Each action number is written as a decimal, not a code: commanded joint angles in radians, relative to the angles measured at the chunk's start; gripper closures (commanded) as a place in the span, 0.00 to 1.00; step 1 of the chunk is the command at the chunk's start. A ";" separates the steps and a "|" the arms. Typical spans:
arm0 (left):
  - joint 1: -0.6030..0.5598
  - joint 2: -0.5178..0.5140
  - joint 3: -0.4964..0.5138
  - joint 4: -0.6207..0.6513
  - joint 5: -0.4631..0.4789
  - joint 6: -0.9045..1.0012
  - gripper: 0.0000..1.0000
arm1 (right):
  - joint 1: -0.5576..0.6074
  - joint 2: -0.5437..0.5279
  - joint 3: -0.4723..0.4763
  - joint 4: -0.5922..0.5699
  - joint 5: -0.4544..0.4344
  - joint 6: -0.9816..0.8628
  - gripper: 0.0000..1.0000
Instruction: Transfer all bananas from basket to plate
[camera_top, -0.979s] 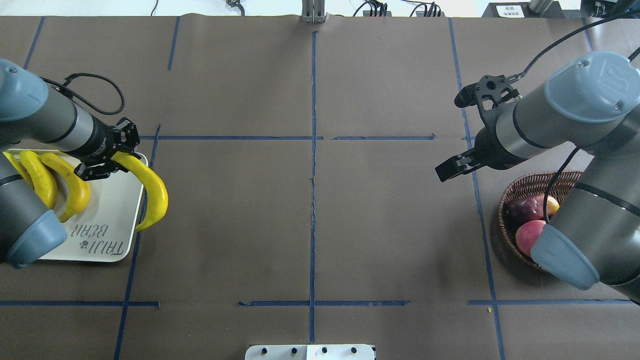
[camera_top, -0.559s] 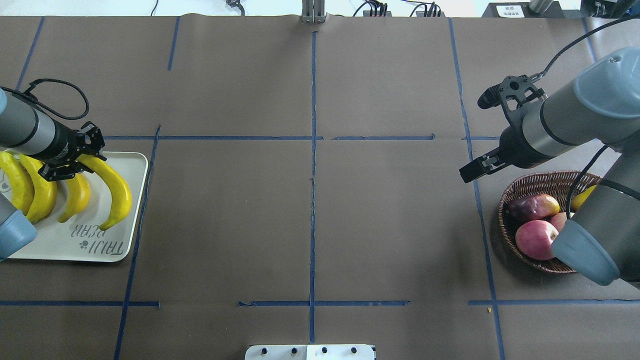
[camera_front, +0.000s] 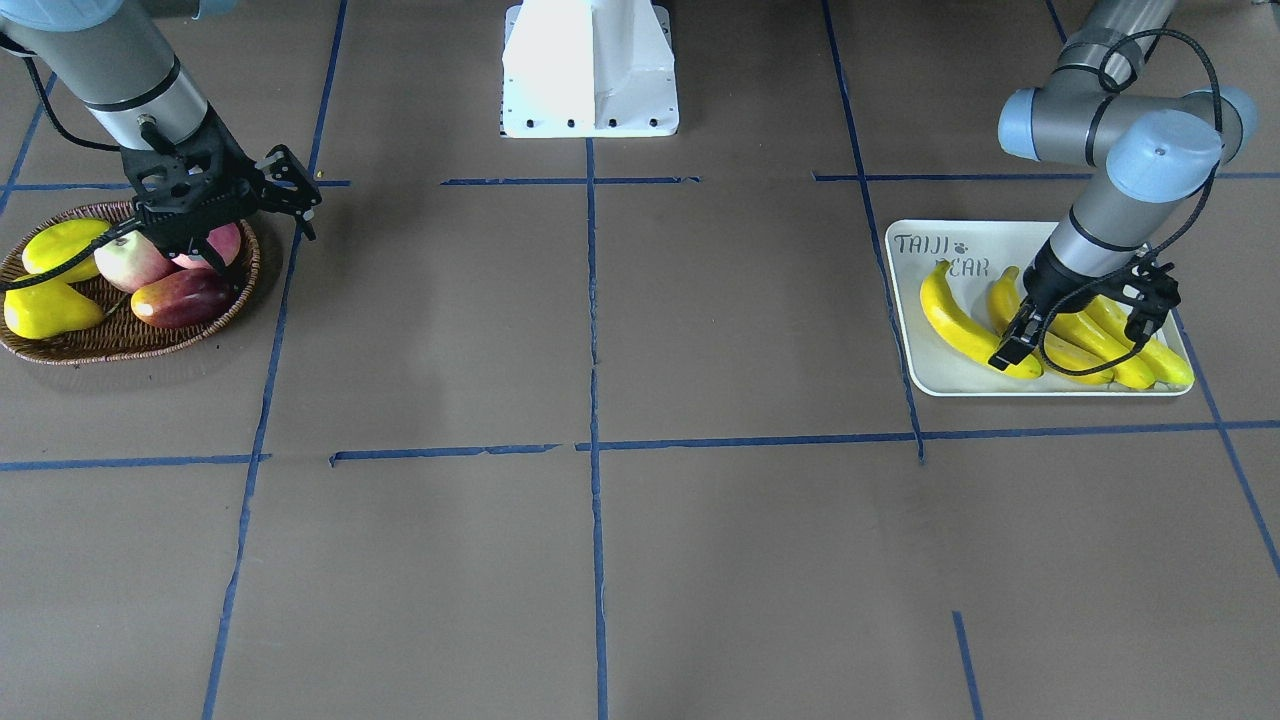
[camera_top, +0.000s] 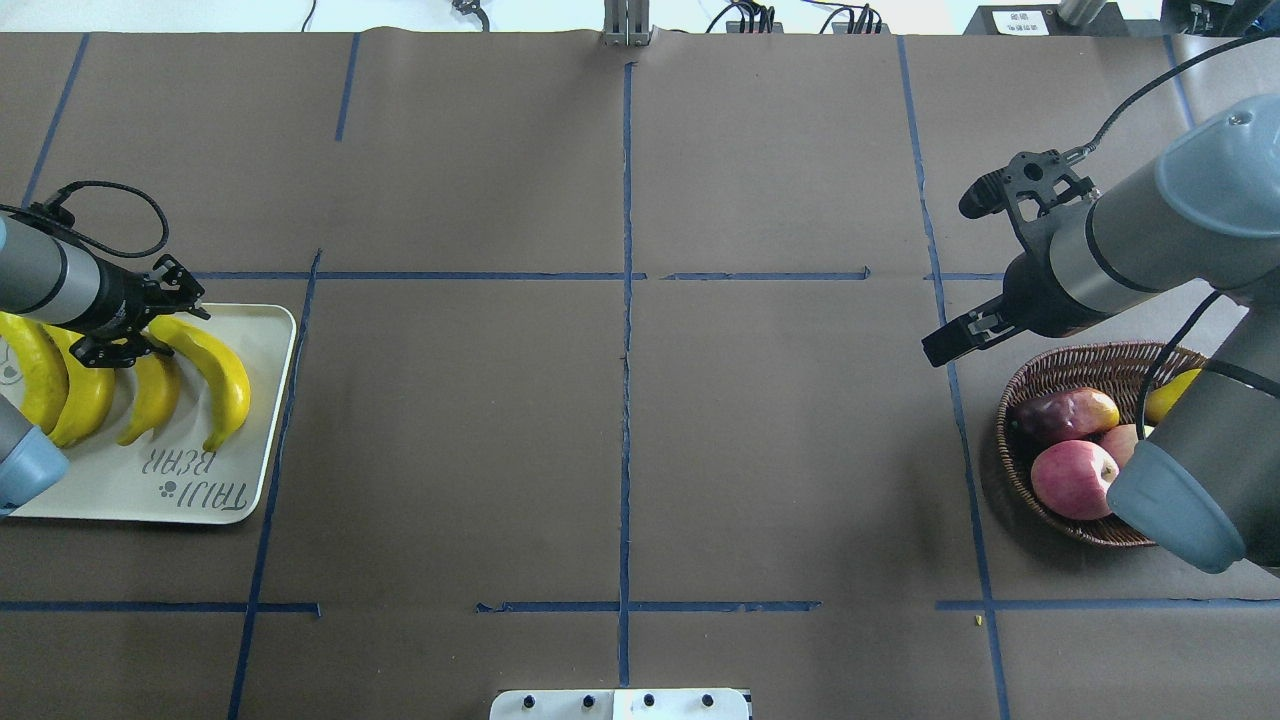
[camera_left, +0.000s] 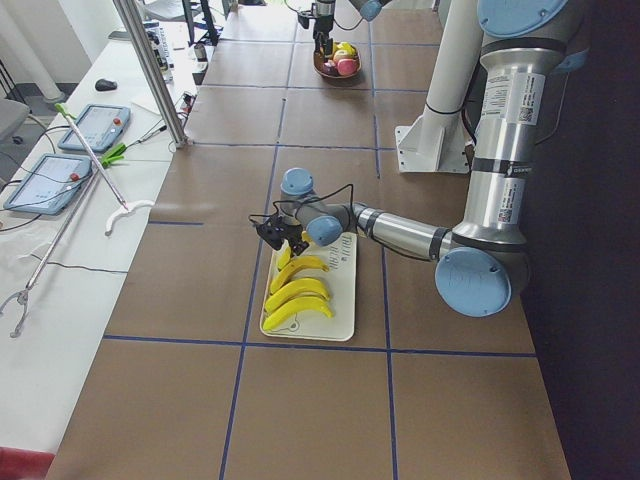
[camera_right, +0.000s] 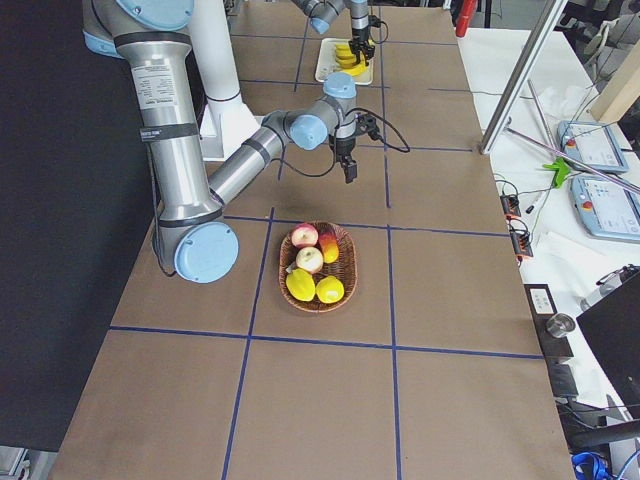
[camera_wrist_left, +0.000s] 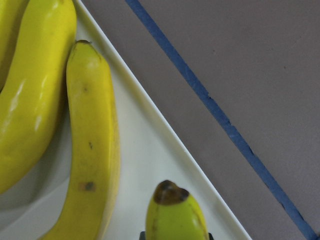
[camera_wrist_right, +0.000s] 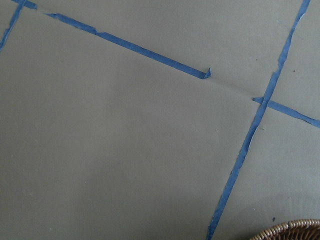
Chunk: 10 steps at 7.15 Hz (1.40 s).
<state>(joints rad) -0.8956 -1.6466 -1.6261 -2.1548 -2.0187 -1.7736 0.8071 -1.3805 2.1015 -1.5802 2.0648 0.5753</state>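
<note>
Overhead exterior view. I see the left gripper (camera_top: 152, 322) low over the far end of the plate (camera_top: 258, 430), a white tray lettered TAIJI BEAR at the left edge of the table (camera_top: 450, 450). Its fingers are closed to a banana's width on the far end of the outermost banana (camera_top: 222, 378). This banana lies inside the plate's rim, on the side nearest the table's centre. The other three bananas (camera_top: 85, 395) lie side by side next to it, all curved the same way, with the innermost partly under the left arm (camera_top: 40, 285).

Left wrist-mounted view. The gripped banana's greenish, brown-capped tip sits at the bottom of the frame above the white plate floor. A sliver of dark finger lies tight against each side of it. I cannot tell whether the banana's full length rests on the plate.

Right side, overhead exterior view. The right gripper (camera_top: 945, 347) hangs above bare table just beside the basket (camera_top: 1060, 365), on its centre-facing side and clear of the rim. As far as I can make out, its fingers are wide open with nothing between them.

Exterior front-facing view. The basket holds two apples (camera_front: 125, 262), a dark red fruit (camera_front: 180, 298) and two plump yellow fruits (camera_front: 45, 310).
</note>
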 joint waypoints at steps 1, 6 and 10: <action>-0.079 0.014 0.014 -0.022 -0.059 0.084 0.00 | 0.000 0.000 0.000 0.000 0.000 0.000 0.01; -0.299 0.112 -0.044 -0.014 -0.337 0.690 0.00 | 0.168 -0.161 0.008 -0.001 0.079 -0.290 0.01; -0.570 0.169 -0.041 0.460 -0.330 1.828 0.00 | 0.397 -0.233 -0.084 -0.014 0.188 -0.657 0.01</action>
<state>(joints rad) -1.3912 -1.4737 -1.6660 -1.8681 -2.3520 -0.2409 1.1421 -1.6000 2.0496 -1.5914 2.2240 0.0164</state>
